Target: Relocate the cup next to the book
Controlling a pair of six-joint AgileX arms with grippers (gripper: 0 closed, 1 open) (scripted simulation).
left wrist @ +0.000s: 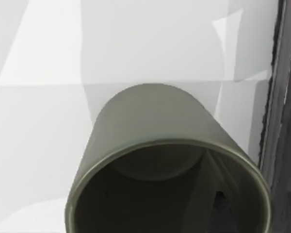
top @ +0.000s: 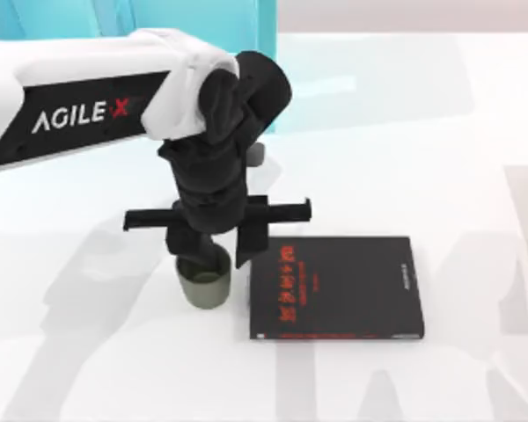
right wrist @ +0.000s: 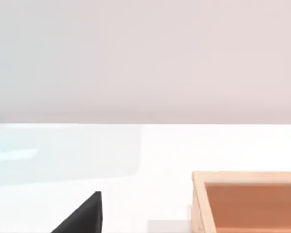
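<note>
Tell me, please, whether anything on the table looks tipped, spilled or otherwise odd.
Nothing stands out. The cup stands upright and looks empty, just left of the book, which lies flat and square. The left hand is at the cup's rim.

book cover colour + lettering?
The book is black with red title lettering and small white text near one edge; clearest in the top view.

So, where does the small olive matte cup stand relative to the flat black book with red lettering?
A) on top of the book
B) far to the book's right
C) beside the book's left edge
C: in the top view the cup stands upright on the table just off the book's left edge, under the left gripper.
</note>
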